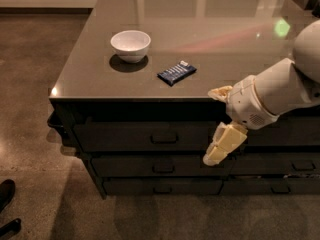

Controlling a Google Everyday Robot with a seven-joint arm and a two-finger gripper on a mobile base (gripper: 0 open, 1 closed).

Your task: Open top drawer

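The top drawer is the long dark front just under the counter edge, shut, with a small loop handle at its centre. My gripper hangs in front of this drawer's right end, to the right of the handle and apart from it. It is open: one cream finger is level with the counter edge and the other finger points down-left across the drawer fronts. It holds nothing. My white arm comes in from the right.
A white bowl and a dark blue packet lie on the grey countertop. Two shallower drawers sit below the top one; a second stack is at right. Dark shoes stand on the floor at bottom left.
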